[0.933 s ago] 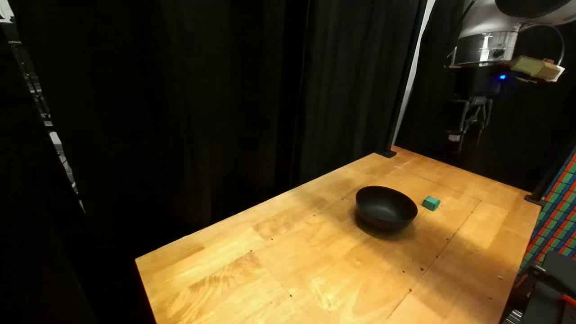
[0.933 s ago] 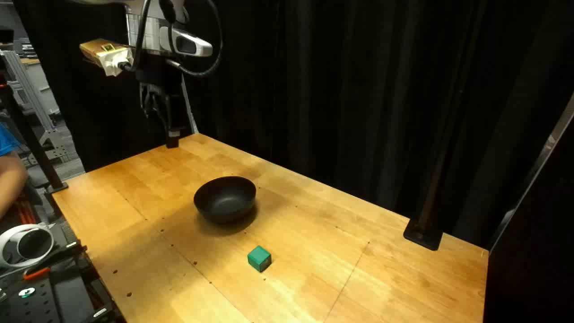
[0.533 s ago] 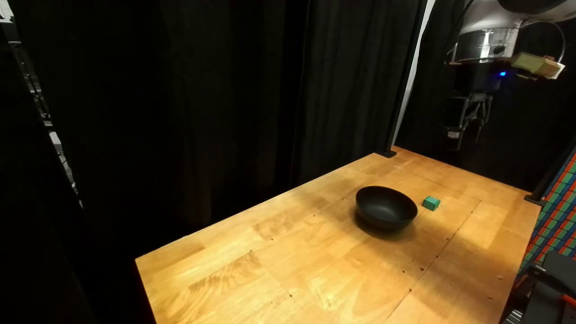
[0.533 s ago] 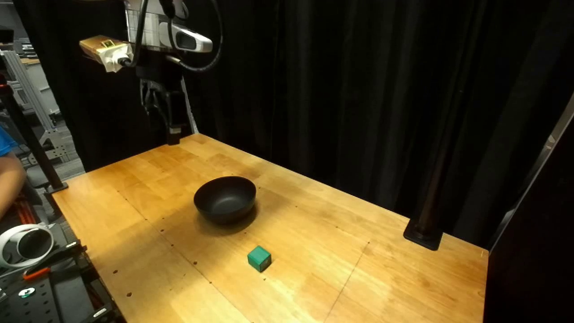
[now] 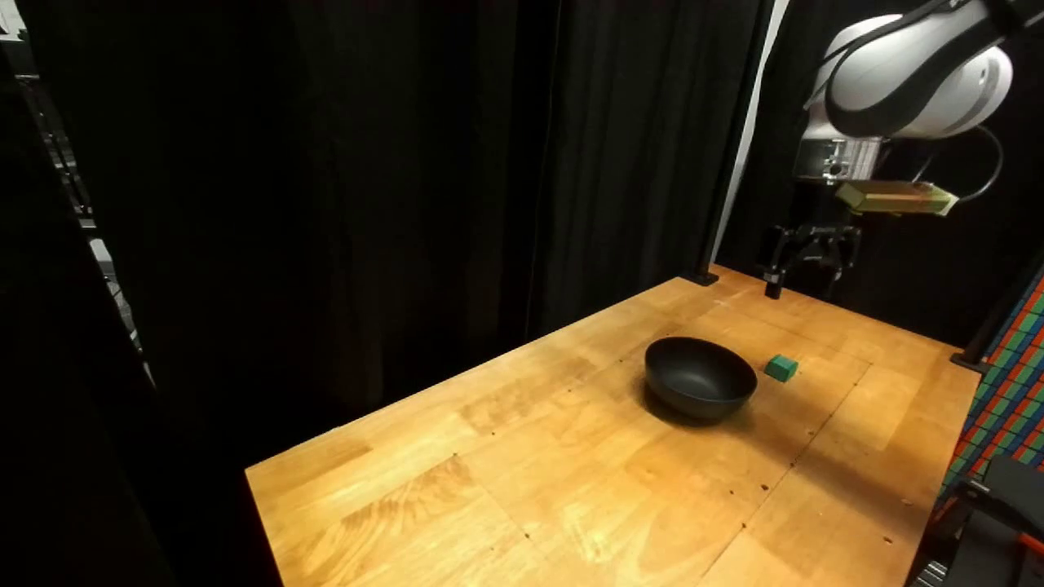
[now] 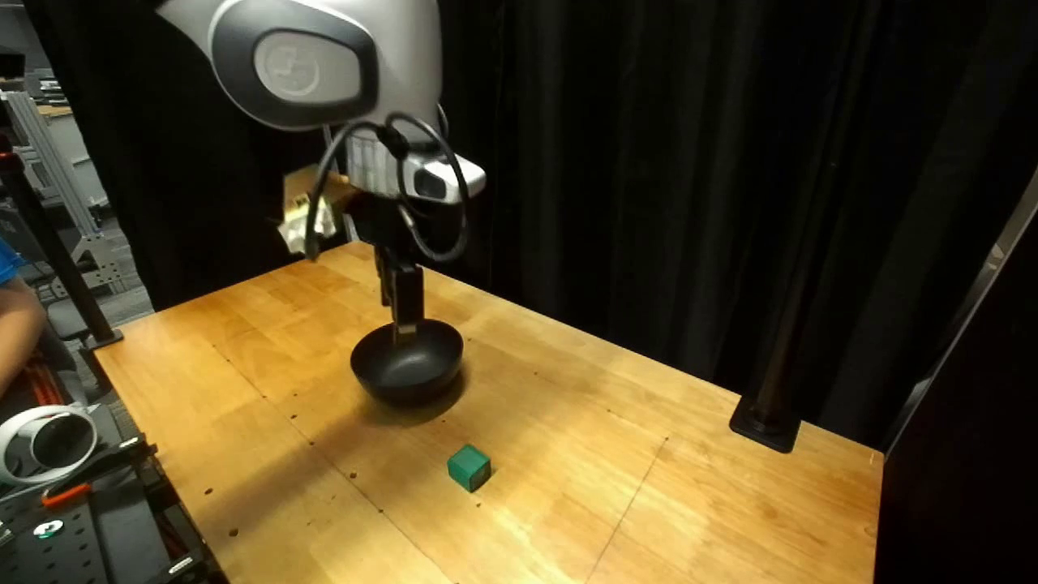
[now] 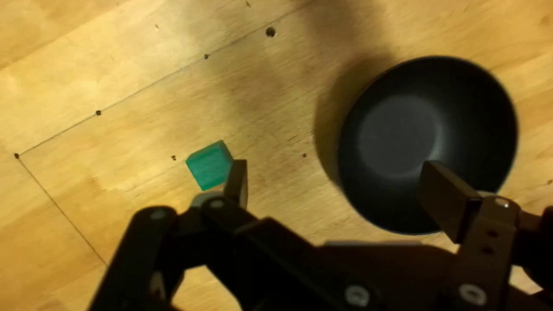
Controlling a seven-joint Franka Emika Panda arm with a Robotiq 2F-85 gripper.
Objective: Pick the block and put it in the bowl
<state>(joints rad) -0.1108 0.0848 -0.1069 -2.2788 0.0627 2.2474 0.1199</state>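
Observation:
The green block lies on the wooden table beside the bowl and also shows in an exterior view. The black bowl is upright with nothing seen inside; it also shows in an exterior view. In the wrist view, the block is left of the bowl, with a gap of bare table between. My gripper is open and empty, above the table. In the wrist view one finger overlaps the block's corner and the other overlaps the bowl. The gripper also shows in both exterior views.
The wooden table has small holes and seams. Black posts stand at its edges, one with a base plate. Black curtains hang behind. A dark cart with a white ring-shaped part stands beside the table. A person's arm shows at the edge.
The arm has moved a little way over the table and lowered, bringing my open gripper towards the bowl and block. The block and bowl have not moved.

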